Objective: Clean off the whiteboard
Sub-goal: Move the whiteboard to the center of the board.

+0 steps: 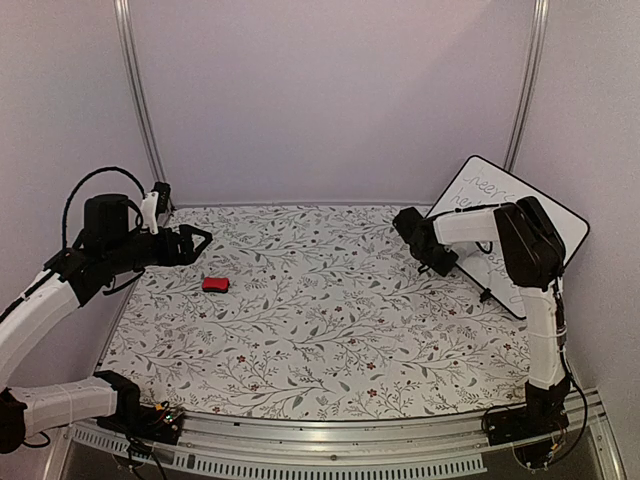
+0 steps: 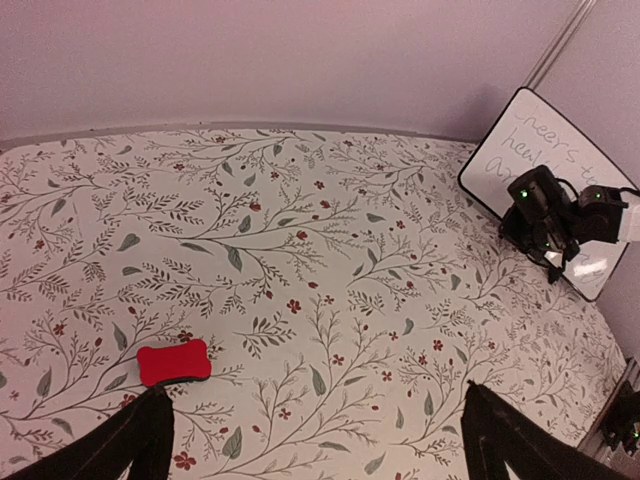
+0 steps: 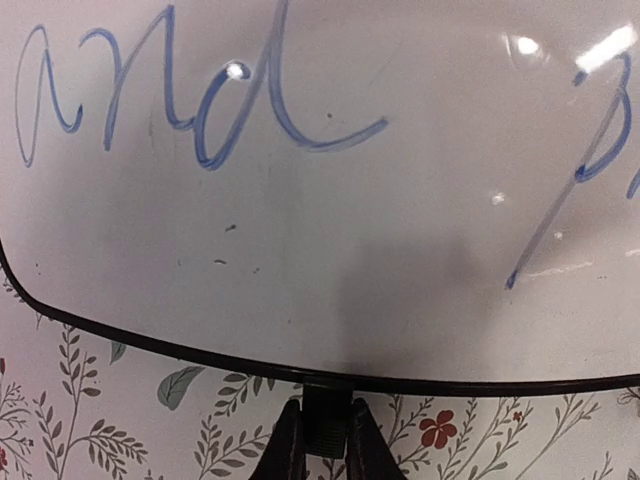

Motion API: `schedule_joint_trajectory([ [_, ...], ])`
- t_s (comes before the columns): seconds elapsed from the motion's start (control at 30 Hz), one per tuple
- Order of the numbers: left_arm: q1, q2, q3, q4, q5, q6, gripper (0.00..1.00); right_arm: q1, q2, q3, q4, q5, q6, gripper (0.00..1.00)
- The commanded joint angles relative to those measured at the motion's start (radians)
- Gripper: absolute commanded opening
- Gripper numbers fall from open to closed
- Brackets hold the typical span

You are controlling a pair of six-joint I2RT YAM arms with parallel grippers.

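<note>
- Pale lilac walls on three sides; I see a table (image 1: 320, 330) covered by a cloth printed with leaves and small red flowers.
- whiteboard (image 1: 478, 190) stands tilted at the far right, leaning back toward the right wall. It has a black rim and rounded corners, with cursive writing on its face. Up close the strokes read blue, and I can make out "and".
- right gripper (image 3: 325, 415) is at the board's lower edge. Through its wrist camera I see both fingers pinched tight on a small black foot just under the rim.
- left gripper (image 1: 200, 243) is on the far left, well apart from the board, with its jaws spread wide and nothing between them.
- red eraser (image 1: 215, 284) lies flat on the cloth at the left, near the left gripper. They do not touch.
</note>
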Motion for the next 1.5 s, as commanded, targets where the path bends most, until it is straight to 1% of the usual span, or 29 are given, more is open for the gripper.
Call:
schedule_joint_trajectory([
  [0.0,-0.011,-0.005,0.007,0.008,0.0,0.004,1.0,0.045,-0.027,-0.042,0.002,-0.045,-0.024,0.05],
  [0.57,-0.01,-0.008,0.007,0.008,-0.008,0.005,1.0,0.157,-0.02,-0.034,0.024,-0.045,-0.035,0.05],
  [1.1,-0.011,-0.012,0.006,0.008,-0.012,0.004,1.0,0.272,0.047,0.083,-0.002,-0.048,-0.06,0.06],
  [1.47,-0.009,-0.011,0.006,0.008,-0.015,0.005,1.0,0.319,0.07,0.122,0.004,-0.047,-0.09,0.06],
])
